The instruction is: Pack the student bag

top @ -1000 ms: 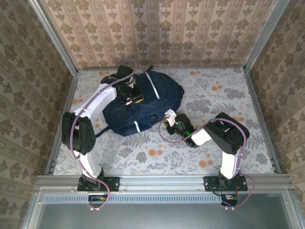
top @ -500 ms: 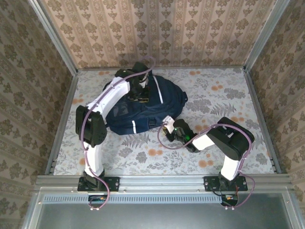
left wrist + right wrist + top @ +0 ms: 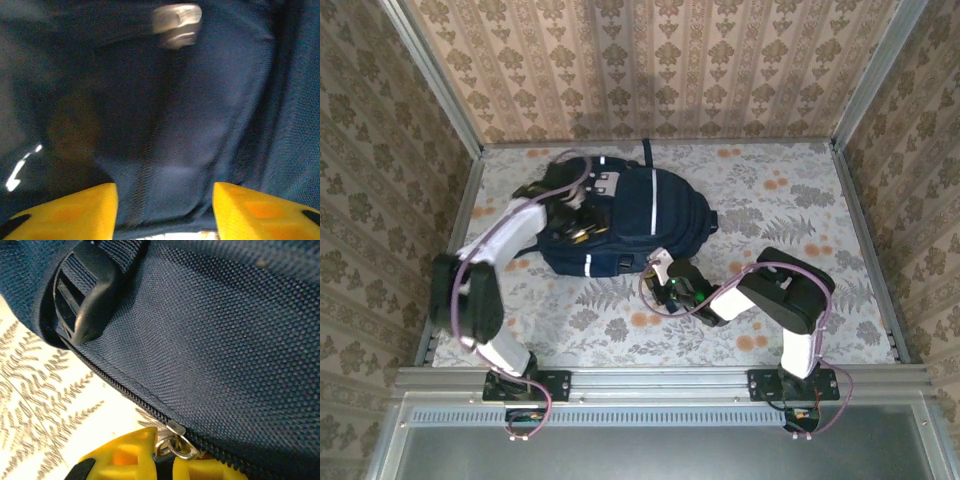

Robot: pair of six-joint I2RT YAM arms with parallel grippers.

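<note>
The student bag point(image 3: 640, 215), a big navy backpack with a white stripe, lies at the back centre of the table. My left gripper point(image 3: 578, 228) hovers over its left part, open. In the left wrist view the two yellow fingers point(image 3: 65, 212) stand wide apart over navy fabric point(image 3: 200, 125), with a blurred pale patch point(image 3: 177, 22) above. My right gripper point(image 3: 665, 278) is at the bag's near edge. In the right wrist view the right gripper point(image 3: 165, 455) is shut on the metal zipper pull point(image 3: 177, 445), with the zipper line point(image 3: 120, 385) running up-left past a black buckle point(image 3: 85, 300).
The floral tablecloth point(image 3: 620, 320) covers the table in front of the bag. Patterned walls point(image 3: 650, 70) close in the back and both sides. A metal rail point(image 3: 660, 380) runs along the near edge, by the arm bases.
My left arm has swung back to the left and its gripper has opened off the bag. The bag has shifted slightly, and the right gripper has moved left with the zipper pull.
</note>
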